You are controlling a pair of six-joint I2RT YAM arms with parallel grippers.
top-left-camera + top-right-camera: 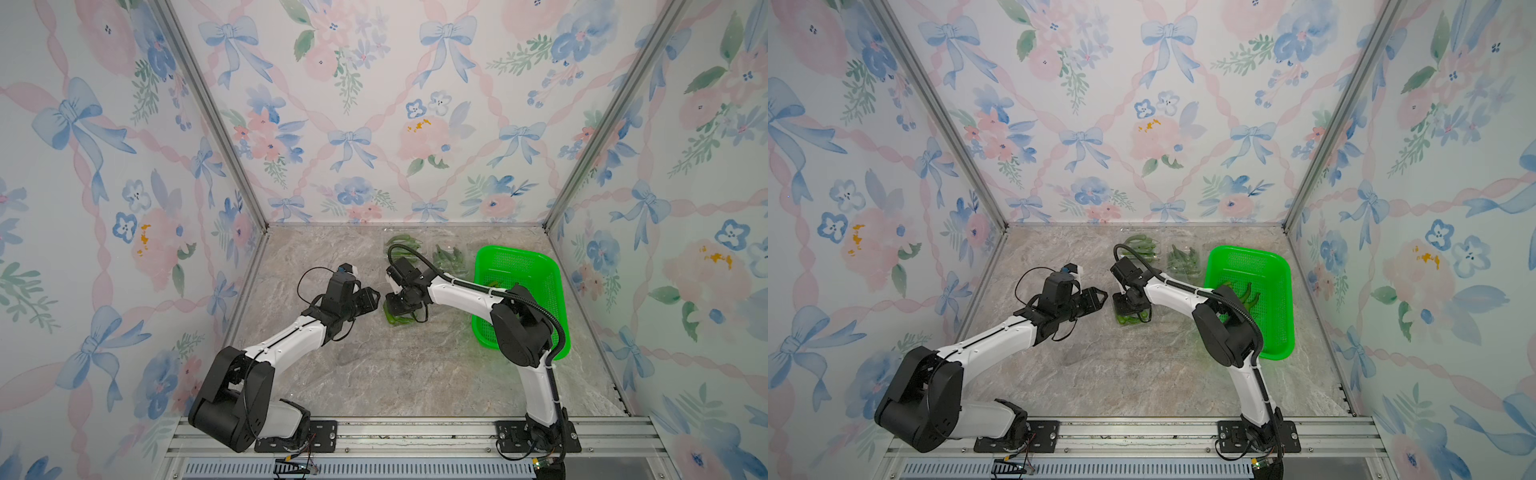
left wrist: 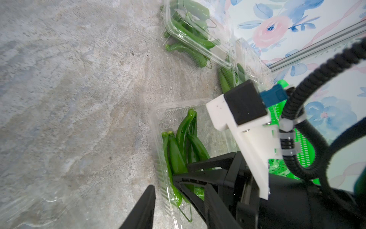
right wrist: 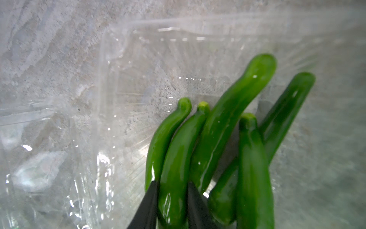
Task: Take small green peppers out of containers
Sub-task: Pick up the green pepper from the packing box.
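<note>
A clear, thin-plastic rectangular punnet (image 2: 170, 115) sits near the middle of the grey marbled tabletop (image 1: 374, 374). It holds about five glossy, slender, curved small green peppers (image 2: 176, 154), packed side by side and touching.

The right gripper (image 3: 172, 184) reaches down into it. Its jaws are drawn narrow around one pepper (image 3: 174, 158), a black finger against each flank. I cannot tell how firm the pinch is.

The left gripper (image 1: 371, 296) hangs at the punnet's 9 o'clock, jaws partly apart and holding nothing. The wrist view shows it clear of the rim.

Two more filled punnets (image 2: 221, 53) lie at 12 to 1 o'clock. At 3 o'clock a large bright green perforated plastic basket (image 1: 1271, 316) already holds a few peppers.

The step in hand looks like lifting this single pepper out:
- Squeeze only enough to hold, since the skin looks slick and the fingers sit near one end, so the pepper may swing.
- Rise straight up and slowly, so the touching neighbours fall away.
- The punnet looks light and may lift too; the left gripper could steady its rim.
</note>
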